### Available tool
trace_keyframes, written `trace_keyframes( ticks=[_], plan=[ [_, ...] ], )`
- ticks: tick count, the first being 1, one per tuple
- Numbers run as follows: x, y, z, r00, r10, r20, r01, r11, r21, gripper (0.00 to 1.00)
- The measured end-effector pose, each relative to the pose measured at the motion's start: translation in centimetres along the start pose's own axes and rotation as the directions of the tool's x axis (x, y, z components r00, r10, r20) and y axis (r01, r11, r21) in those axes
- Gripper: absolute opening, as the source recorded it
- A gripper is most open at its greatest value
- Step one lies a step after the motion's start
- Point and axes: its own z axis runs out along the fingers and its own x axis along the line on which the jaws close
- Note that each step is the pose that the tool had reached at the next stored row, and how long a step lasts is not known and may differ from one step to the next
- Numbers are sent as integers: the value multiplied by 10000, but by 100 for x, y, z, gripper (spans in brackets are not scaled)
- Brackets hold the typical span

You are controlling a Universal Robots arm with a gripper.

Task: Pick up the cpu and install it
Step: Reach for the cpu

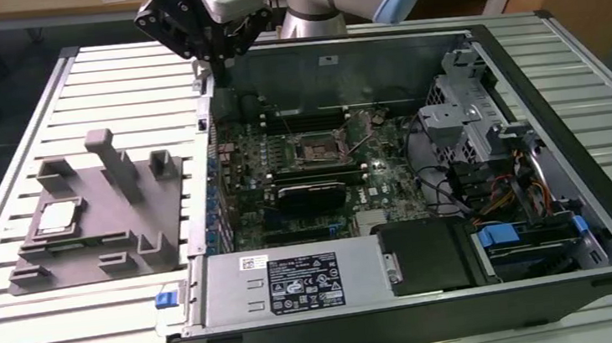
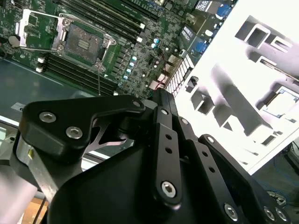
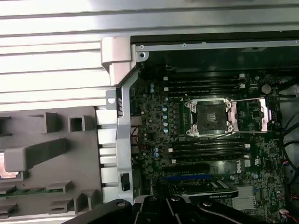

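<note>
The cpu (image 1: 58, 216) is seated on the grey fixture block (image 1: 121, 231), at the exterior view's left. The hand (image 1: 216, 55) is held above the far left corner of the open computer case (image 1: 550, 85), well apart from the cpu. It is shut.

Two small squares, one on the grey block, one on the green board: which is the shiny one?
The cpu, lying on the grey fixture block outside the computer case; its top is bright silver. The socket on the motherboard is dark.
</note>
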Motion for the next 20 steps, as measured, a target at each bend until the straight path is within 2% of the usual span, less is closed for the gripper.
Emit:
trace_keyframes(
  ticks=[20],
  plan=[
    [164,-12,-1,10000,0,0,0,10000,0,11]
  ],
)
